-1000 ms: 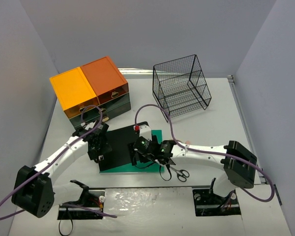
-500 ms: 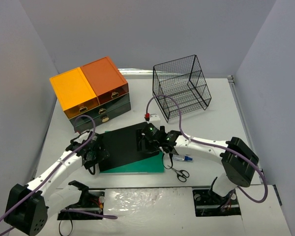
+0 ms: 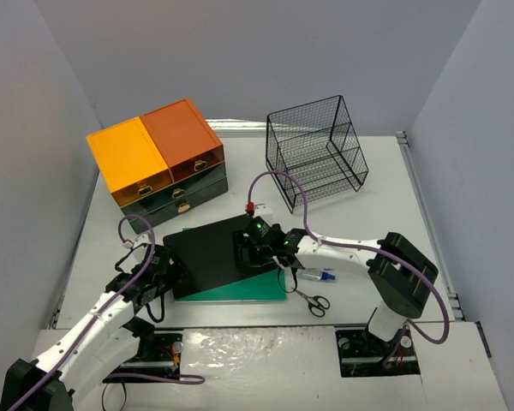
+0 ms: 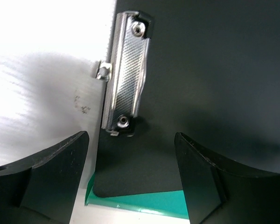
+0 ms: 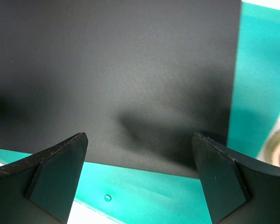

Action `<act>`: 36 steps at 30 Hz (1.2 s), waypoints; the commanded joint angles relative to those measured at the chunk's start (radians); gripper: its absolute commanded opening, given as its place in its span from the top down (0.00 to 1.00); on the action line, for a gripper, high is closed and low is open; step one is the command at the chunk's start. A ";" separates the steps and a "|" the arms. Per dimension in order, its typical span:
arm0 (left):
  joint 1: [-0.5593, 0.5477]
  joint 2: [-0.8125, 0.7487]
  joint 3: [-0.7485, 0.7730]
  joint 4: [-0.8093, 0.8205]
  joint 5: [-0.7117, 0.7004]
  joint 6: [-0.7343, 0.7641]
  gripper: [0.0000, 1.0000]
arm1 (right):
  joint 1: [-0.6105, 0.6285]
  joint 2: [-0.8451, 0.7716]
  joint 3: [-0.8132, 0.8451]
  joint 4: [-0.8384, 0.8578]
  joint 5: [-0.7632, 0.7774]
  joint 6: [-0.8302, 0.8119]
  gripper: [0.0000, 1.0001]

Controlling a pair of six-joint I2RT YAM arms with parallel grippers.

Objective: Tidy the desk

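Plainly the bench (image 3: 394, 218), a wide pale top spanning the whole workspace under both arms, is rigid and fixed, so nothing is to be gripped on it; its smooth face probably lets flat things slide rather than lift. A black clipboard (image 3: 210, 253) lies askew on a green board (image 3: 240, 291) near the middle. It looks thin, stiff and light, and I judge the metal clip (image 4: 128, 70) or an overhanging edge the best purchase. The left hand (image 4: 130, 137) hangs over the clip end, jaws wide and holding nothing. The right hand (image 5: 139, 137) hovers over the clipboard's other end, equally wide and empty. Scissors (image 3: 310, 300) lie just beside the board, with a wire basket (image 3: 317, 154) and drawer unit (image 3: 158, 158) at the far side.
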 commanded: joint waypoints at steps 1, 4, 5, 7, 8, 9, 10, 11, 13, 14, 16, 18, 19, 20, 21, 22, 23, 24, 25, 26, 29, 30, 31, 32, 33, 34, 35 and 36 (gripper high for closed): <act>0.006 0.010 -0.005 0.122 -0.029 -0.003 0.29 | -0.001 0.028 0.014 0.049 -0.022 -0.015 0.09; 0.006 0.005 -0.017 0.135 -0.039 -0.008 0.29 | -0.003 0.032 0.014 0.053 -0.024 -0.015 0.09; 0.006 0.000 -0.027 0.147 -0.039 -0.008 0.29 | -0.003 0.037 0.013 0.053 -0.025 -0.015 0.09; 0.006 -0.003 -0.040 0.159 -0.041 -0.011 0.29 | -0.005 0.043 0.011 0.053 -0.029 -0.014 0.09; 0.007 -0.002 -0.047 0.163 -0.043 -0.013 0.29 | -0.005 0.047 0.009 0.054 -0.030 -0.013 0.09; 0.007 -0.001 -0.054 0.166 -0.045 -0.015 0.29 | -0.006 0.050 0.007 0.055 -0.031 -0.013 0.09; 0.006 0.000 -0.060 0.168 -0.045 -0.016 0.29 | -0.006 0.051 0.004 0.055 -0.032 -0.013 0.09; 0.006 -0.001 -0.063 0.169 -0.046 -0.016 0.29 | -0.006 0.051 0.001 0.057 -0.033 -0.012 0.09; 0.006 -0.007 -0.072 0.177 -0.048 -0.017 0.29 | -0.006 0.052 -0.001 0.059 -0.036 -0.013 0.09; 0.006 -0.013 -0.078 0.184 -0.047 -0.019 0.29 | -0.006 0.055 -0.004 0.059 -0.037 -0.013 0.09; 0.006 -0.023 -0.086 0.197 -0.046 -0.020 0.29 | -0.007 0.061 -0.008 0.058 -0.040 -0.013 0.09; 0.006 -0.029 -0.093 0.197 -0.047 -0.040 0.29 | -0.007 0.067 -0.013 0.061 -0.046 -0.011 0.09; 0.007 -0.030 -0.096 0.202 -0.040 -0.045 0.30 | -0.007 0.071 -0.015 0.062 -0.049 -0.010 0.10; 0.007 -0.031 -0.099 0.206 -0.033 -0.051 0.31 | -0.007 0.074 -0.016 0.064 -0.052 -0.009 0.10; 0.007 -0.031 -0.103 0.207 -0.030 -0.057 0.32 | -0.007 0.076 -0.017 0.065 -0.055 -0.008 0.10; 0.007 -0.031 -0.107 0.207 -0.029 -0.064 0.33 | -0.007 0.078 -0.016 0.066 -0.057 -0.007 0.10; 0.006 -0.031 -0.109 0.206 -0.028 -0.070 0.34 | -0.007 0.079 -0.015 0.067 -0.059 -0.007 0.10; 0.006 -0.031 -0.110 0.197 -0.030 -0.073 0.37 | -0.007 0.081 -0.014 0.069 -0.061 -0.006 0.10; 0.006 -0.032 -0.108 0.188 -0.033 -0.074 0.38 | -0.007 0.080 -0.014 0.070 -0.061 -0.005 0.10; 0.006 -0.034 -0.106 0.178 -0.036 -0.073 0.39 | -0.007 0.078 -0.013 0.069 -0.060 -0.005 0.10; 0.006 -0.035 -0.087 0.133 -0.050 -0.080 0.43 | -0.008 0.074 -0.011 0.070 -0.060 -0.007 0.10; 0.006 -0.033 -0.079 0.121 -0.056 -0.080 0.44 | -0.009 0.073 -0.011 0.070 -0.059 -0.006 0.10; 0.006 -0.030 -0.074 0.113 -0.058 -0.079 0.45 | -0.009 0.074 -0.010 0.071 -0.060 -0.004 0.10; 0.006 -0.027 -0.066 0.107 -0.063 -0.078 0.47 | -0.009 0.075 -0.009 0.072 -0.061 -0.004 0.10; 0.007 -0.026 -0.060 0.098 -0.067 -0.076 0.48 | -0.009 0.076 -0.008 0.072 -0.061 -0.004 0.10; 0.007 -0.025 -0.057 0.086 -0.068 -0.075 0.49 | -0.009 0.078 -0.007 0.073 -0.062 -0.004 0.10; 0.007 -0.027 -0.054 0.078 -0.069 -0.074 0.52 | -0.008 0.079 -0.007 0.074 -0.062 -0.003 0.10; 0.007 -0.031 -0.052 0.071 -0.071 -0.074 0.55 | -0.008 0.079 -0.007 0.074 -0.062 -0.003 0.10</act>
